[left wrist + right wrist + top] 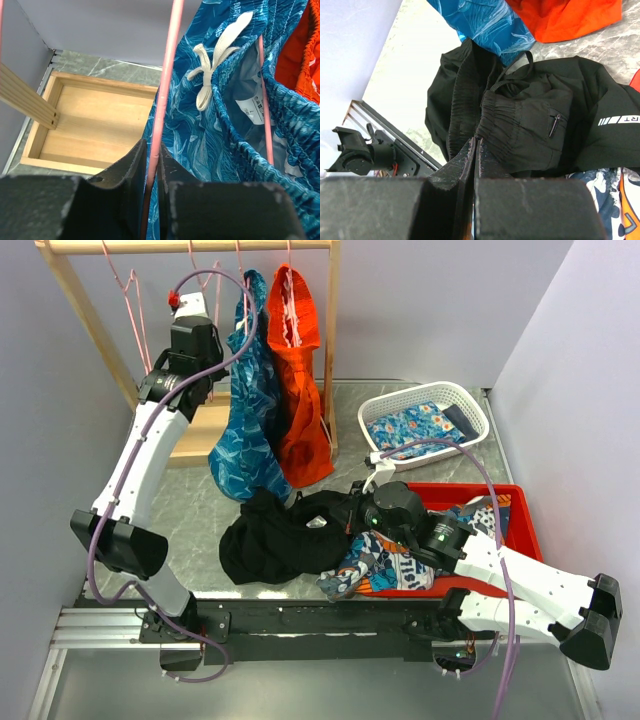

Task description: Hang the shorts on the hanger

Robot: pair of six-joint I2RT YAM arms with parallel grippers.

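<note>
- Two arms work apart in the top view. The left gripper [190, 305] is up at the wooden rack [330, 340] at the back. The right gripper [350, 516] is low at the black soft-fabric shorts [270, 540], heaped on the grey marbled table [200, 505] in front of the rack.
- Judged purpose: one arm steadies a hanger, and the other takes up the garment to bring it across.
- Room: the blue patterned garment [245, 430] and orange-red garment [300, 410] hang just beside the left gripper. A red plastic bin [525, 525] bounds the right arm's side.
- Left wrist view: the thin pink wire hanger [167, 75] runs between the jaws, which stand almost together with the pads seemingly against it. I read this as a grip.
- The blue garment crowds the wire's right side. Free room lies to its left, above the rack's wooden base tray [100, 120]. I cannot tell whether this wire carries that garment.
- Right wrist view: the right gripper's jaws are fully together, empty, above the elastic waistband edge of the shorts. The fabric lies slack.
</note>
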